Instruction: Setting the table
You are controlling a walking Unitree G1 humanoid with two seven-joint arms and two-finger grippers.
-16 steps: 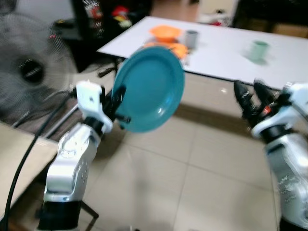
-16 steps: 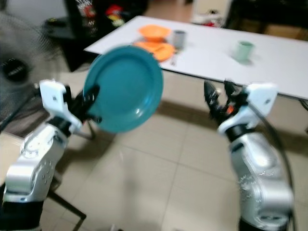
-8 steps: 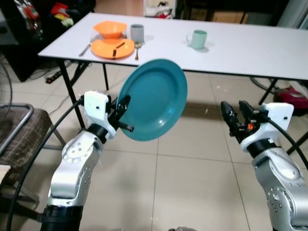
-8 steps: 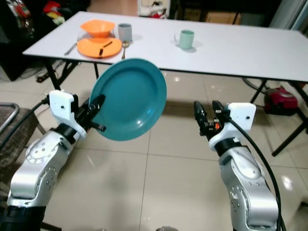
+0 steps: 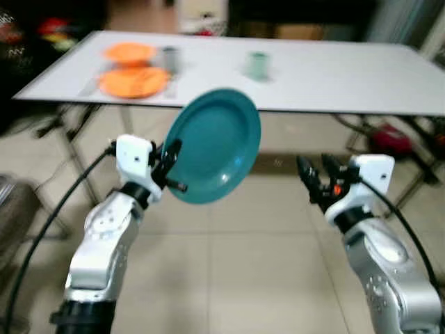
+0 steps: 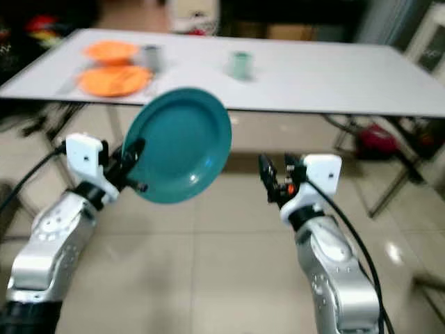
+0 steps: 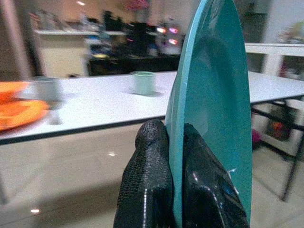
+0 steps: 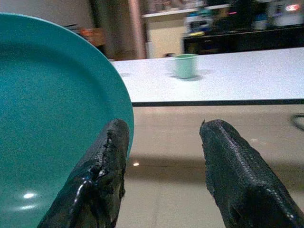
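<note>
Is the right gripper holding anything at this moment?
No: the right gripper has its fingers spread on nothing, while the left gripper pinches the teal plate by its rim.

Bare white table (image 5: 334, 73) surface ahead right of the green cup (image 5: 257, 65), orange dishes (image 5: 132, 80) crowding its left end, open tiled floor (image 5: 264, 264) between, teal plate (image 5: 212, 146) blocking the left side

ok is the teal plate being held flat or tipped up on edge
Tipped up on edge. The left hand pinches the teal plate by its lower rim, face turned sideways.
</note>
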